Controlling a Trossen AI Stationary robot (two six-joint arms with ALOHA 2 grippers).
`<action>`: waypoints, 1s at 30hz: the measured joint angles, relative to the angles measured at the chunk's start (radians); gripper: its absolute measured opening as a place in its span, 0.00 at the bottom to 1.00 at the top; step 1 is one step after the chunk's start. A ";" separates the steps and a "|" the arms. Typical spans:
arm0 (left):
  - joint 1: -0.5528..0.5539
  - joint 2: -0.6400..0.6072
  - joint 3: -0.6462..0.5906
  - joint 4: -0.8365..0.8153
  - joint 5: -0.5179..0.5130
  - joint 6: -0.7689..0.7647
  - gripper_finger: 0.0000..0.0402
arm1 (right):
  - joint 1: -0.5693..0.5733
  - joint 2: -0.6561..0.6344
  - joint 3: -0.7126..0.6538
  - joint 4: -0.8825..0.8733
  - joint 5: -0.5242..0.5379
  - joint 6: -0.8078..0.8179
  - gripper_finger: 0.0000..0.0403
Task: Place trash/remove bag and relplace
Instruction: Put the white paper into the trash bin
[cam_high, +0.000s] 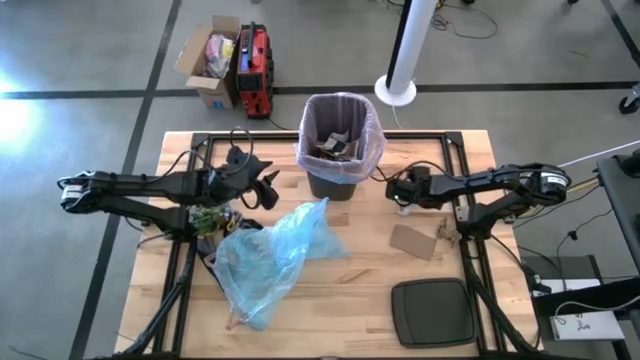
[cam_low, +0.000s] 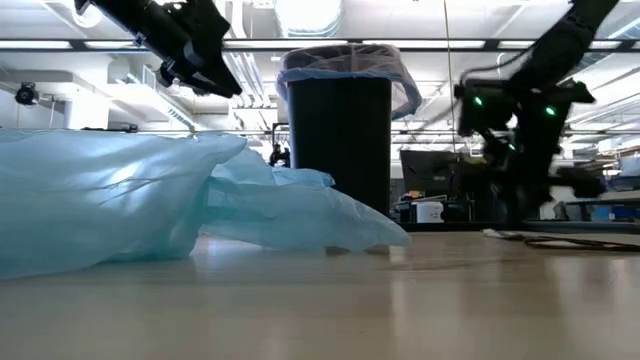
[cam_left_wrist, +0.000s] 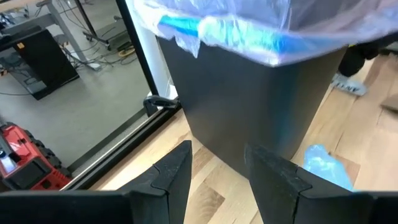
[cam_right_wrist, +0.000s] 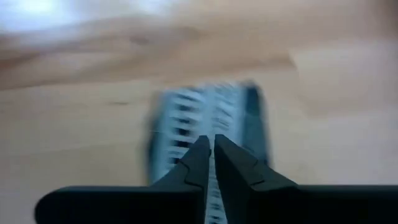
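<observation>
Trash (cam_high: 333, 143) inside bag (cam_high: 371, 131), overhead only.

Bin (cam_high: 333, 182): black; its bag (cam_high: 372, 130): pale pink-lavender, translucent, with a blue drawstring (cam_left_wrist: 261, 38); loose plastic bag (cam_high: 268, 258): light blue, translucent; worktop (cam_high: 350, 285): pale wood grain, black frame; cardboard scrap (cam_high: 414, 241): brown; lid (cam_high: 433, 312): dark grey; both arms: black; toolbox (cam_high: 254, 70) on floor: red and black.
</observation>
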 joint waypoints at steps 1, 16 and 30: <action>0.000 -0.011 0.000 0.000 0.000 0.001 0.34 | 0.000 -0.001 0.025 -0.005 0.008 -0.050 0.03; 0.000 -0.161 0.000 -0.060 -0.003 0.054 0.34 | -0.002 0.001 0.219 -0.215 0.075 -0.148 0.24; 0.000 -0.156 0.000 -0.087 -0.002 0.025 0.34 | -0.102 0.016 0.070 0.007 -0.061 -0.039 0.98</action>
